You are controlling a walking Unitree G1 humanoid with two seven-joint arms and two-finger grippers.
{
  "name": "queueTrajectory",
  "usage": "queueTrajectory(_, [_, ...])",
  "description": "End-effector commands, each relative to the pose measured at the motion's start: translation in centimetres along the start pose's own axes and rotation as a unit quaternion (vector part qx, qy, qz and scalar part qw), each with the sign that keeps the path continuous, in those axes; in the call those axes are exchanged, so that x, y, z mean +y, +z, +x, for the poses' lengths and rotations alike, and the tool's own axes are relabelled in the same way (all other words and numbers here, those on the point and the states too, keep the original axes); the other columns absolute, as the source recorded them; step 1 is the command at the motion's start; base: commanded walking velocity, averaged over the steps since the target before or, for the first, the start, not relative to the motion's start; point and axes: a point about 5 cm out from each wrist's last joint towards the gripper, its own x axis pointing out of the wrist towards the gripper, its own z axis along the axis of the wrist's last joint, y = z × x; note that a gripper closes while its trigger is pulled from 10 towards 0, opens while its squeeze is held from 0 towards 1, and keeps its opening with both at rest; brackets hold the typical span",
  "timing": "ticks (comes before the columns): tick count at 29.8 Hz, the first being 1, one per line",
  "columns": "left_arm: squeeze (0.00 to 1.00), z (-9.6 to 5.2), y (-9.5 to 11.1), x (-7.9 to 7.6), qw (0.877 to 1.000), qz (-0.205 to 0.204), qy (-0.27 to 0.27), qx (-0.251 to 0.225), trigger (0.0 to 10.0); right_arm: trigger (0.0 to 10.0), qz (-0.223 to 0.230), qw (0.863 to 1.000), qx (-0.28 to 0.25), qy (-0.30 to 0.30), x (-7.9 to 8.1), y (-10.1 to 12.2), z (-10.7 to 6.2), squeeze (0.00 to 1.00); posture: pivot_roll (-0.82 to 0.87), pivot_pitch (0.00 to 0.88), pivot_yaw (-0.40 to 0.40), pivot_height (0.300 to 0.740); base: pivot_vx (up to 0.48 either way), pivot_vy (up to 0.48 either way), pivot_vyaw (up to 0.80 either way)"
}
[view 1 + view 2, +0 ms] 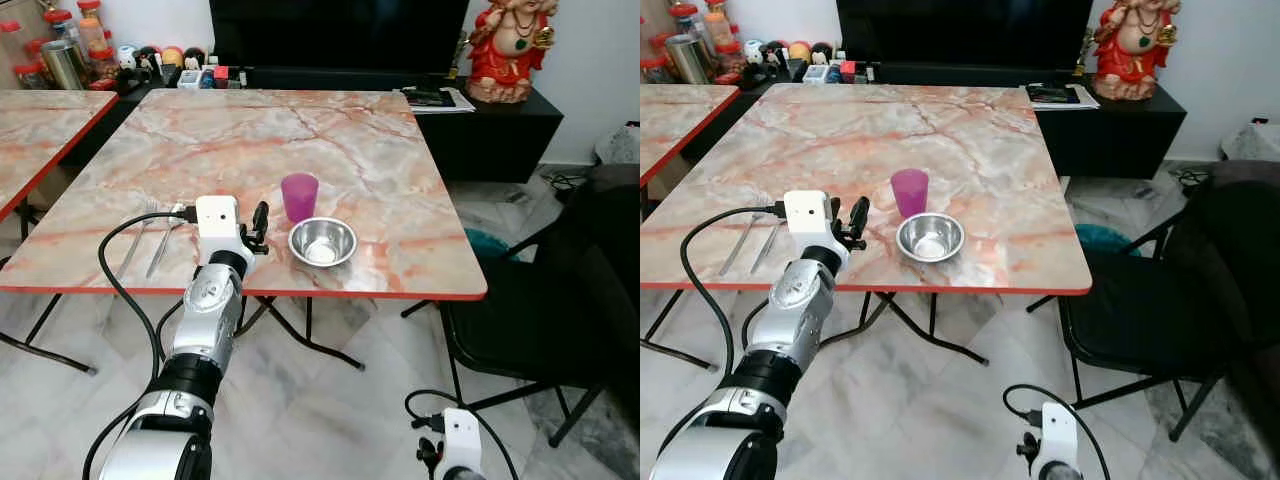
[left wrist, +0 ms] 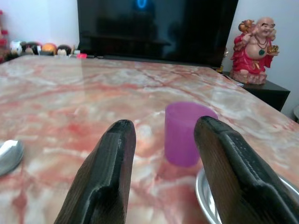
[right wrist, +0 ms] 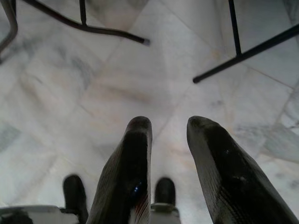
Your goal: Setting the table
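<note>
Purple cup [image 1: 299, 195], steel bowl [image 1: 322, 241] touching

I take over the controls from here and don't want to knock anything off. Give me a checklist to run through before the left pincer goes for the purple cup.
1. Left pincer open and holding nothing: ok, with a gap between its fingers in the wrist view.
2. Cup upright and free: ok.
3. Cup lined up with the gap: not ok, it sits toward one finger.
4. Bowl out of the way: not ok, it lies close beside the cup, next to the pincer's path.
5. Fork and spoon out of the way: ok, both lie on the arm's far side.
6. Right pincer idle: ok, it hangs over the floor.
</note>
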Motion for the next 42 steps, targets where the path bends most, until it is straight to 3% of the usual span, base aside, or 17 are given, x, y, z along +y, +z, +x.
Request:
queueTrajectory(1, [0.00, 0.3, 0.2, -1.2, 1.000, -0.002, -0.020, -0.004, 10.0, 10.0, 0.001, 1.000, 0.001, -0.010, -0.8, -0.3, -0.2, 0.00, -0.05, 0.000, -0.028, 0.736, 0.379, 0.000, 0.00])
queueTrajectory(13, [0.00, -0.1, 0.7, -2.0, 0.999, -0.016, -0.036, -0.020, 10.0, 10.0, -0.002, 1.000, 0.000, -0.011, -1.0, -0.3, -0.2, 0.00, -0.05, 0.000, -0.037, 0.736, 0.221, 0.000, 0.00])
queueTrajectory(19, [0.00, -1.6, 0.8, -2.5, 0.998, -0.023, -0.046, -0.027, 10.0, 10.0, -0.006, 1.000, 0.004, -0.014, -1.5, -0.6, -0.4, 0.00, -0.05, 0.000, -0.048, 0.736, 0.000, 0.000, 0.00])
queueTrajectory(22, [0.00, -2.2, 0.4, -2.2, 0.999, -0.016, -0.032, -0.019, 10.0, 10.0, -0.009, 1.000, 0.005, -0.016, -1.7, -0.6, -0.4, 0.00, -0.04, 0.000, -0.058, 0.736, 0.000, 0.000, 0.00])
queueTrajectory(24, [0.00, -2.6, -0.6, -1.1, 1.000, 0.001, 0.004, 0.004, 10.0, 10.0, -0.011, 1.000, 0.004, -0.017, -1.9, -0.5, -0.4, 0.00, -0.03, 0.000, -0.069, 0.736, 0.000, 0.000, 0.00])
queueTrajectory(31, [0.00, -1.4, -0.2, -1.3, 0.999, -0.023, -0.008, 0.038, 10.0, 10.0, -0.012, 1.000, -0.001, -0.016, -2.0, -0.1, -0.3, 0.00, -0.03, 0.000, -0.076, 0.736, 0.000, 0.000, 0.00])
queueTrajectory(33, [0.00, -1.0, -0.4, -1.3, 0.998, -0.004, -0.015, 0.058, 10.0, 10.0, -0.012, 1.000, -0.001, -0.016, -2.0, -0.1, -0.3, 0.00, -0.04, 0.000, -0.074, 0.736, 0.000, 0.000, 0.00])
queueTrajectory(38, [0.00, 0.3, -0.4, -0.1, 0.994, -0.007, 0.005, 0.108, 10.0, 10.0, -0.007, 1.000, -0.003, -0.018, -2.0, -0.1, -0.3, 0.00, -0.05, 0.000, -0.067, 0.736, 0.000, 0.000, 0.00])
queueTrajectory(39, [0.69, 0.8, 0.0, 0.5, 0.994, 0.005, 0.015, 0.107, 10.0, 10.0, -0.005, 1.000, -0.003, -0.020, -2.0, -0.2, -0.3, 0.00, -0.05, 0.000, -0.062, 0.736, 0.000, 0.000, 0.00])
queueTrajectory(40, [1.00, 1.0, 0.1, 0.7, 0.993, 0.007, 0.014, 0.114, 10.0, 10.0, -0.004, 1.000, -0.002, -0.021, -2.0, -0.2, -0.4, 0.00, -0.05, 0.000, -0.056, 0.736, 0.000, 0.000, 0.00])
queueTrajectory(42, [1.00, 1.4, -0.1, 1.4, 0.990, 0.011, 0.020, 0.139, 10.0, 10.0, 0.001, 1.000, -0.001, -0.022, -2.0, -0.3, -0.4, 0.00, -0.06, 0.000, -0.051, 0.736, 0.000, 0.000, 0.00])
